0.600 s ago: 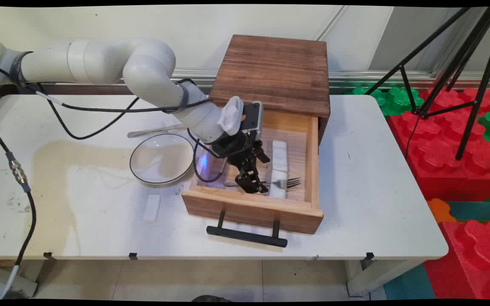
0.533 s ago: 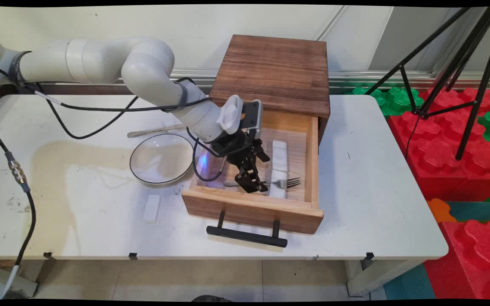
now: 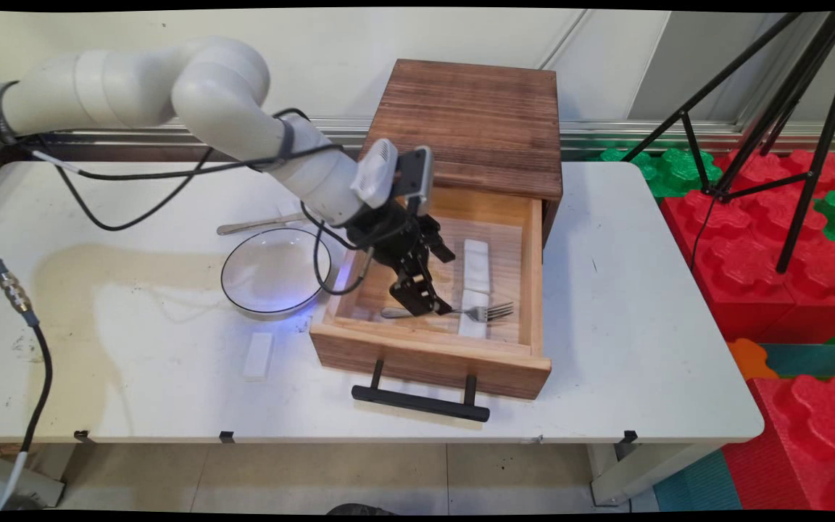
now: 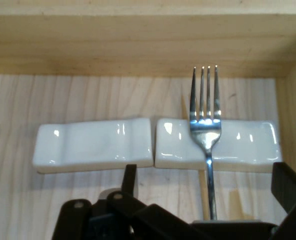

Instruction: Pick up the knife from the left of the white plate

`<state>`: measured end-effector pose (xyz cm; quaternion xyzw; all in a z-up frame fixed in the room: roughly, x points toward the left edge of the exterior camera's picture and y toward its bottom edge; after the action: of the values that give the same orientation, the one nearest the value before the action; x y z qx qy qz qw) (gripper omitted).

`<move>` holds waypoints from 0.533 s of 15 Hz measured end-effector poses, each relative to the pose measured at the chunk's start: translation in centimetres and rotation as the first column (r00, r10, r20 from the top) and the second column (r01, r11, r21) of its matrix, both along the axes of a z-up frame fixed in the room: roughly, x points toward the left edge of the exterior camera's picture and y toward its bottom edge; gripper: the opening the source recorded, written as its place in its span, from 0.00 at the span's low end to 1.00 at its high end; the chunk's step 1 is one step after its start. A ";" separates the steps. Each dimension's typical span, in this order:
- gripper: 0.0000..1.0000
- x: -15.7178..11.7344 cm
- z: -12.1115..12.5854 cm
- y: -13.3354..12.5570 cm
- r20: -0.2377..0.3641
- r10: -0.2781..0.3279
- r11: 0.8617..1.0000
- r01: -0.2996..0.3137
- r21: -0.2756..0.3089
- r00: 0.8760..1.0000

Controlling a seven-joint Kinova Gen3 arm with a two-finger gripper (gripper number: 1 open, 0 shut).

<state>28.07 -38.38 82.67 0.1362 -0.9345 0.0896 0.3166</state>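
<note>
My gripper [image 3: 425, 303] hangs open inside the pulled-out wooden drawer [image 3: 432, 355], just above the handle of a metal fork [image 3: 483, 312]. In the hand view the fork [image 4: 206, 130] lies between my spread fingers [image 4: 130, 175], its neck resting on the right one of two white ceramic rests [image 4: 248, 142]. Its tines point at the drawer's wall. The other rest [image 4: 92, 145] lies end to end with the first and is bare. Nothing is held.
The drawer belongs to a dark wooden cabinet [image 3: 464, 123] at the table's back. A white plate [image 3: 276, 270] sits left of the drawer, with a spoon [image 3: 258, 223] behind it and a third white rest [image 3: 258, 355] in front. A black tripod [image 3: 787, 109] and red blocks [image 3: 787, 268] stand at the right.
My gripper has risen a little. The fork lies where it was.
</note>
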 end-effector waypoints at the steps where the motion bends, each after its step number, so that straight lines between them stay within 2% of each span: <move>1: 1.00 0.3 0.4 0.2 -0.004 0.000 1.000 0.000 -0.001 1.000; 8: 1.00 4.4 4.7 2.3 -0.034 -0.004 1.000 0.004 -0.006 0.999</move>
<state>32.48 -36.05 87.38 0.1349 -0.9290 0.0893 0.3330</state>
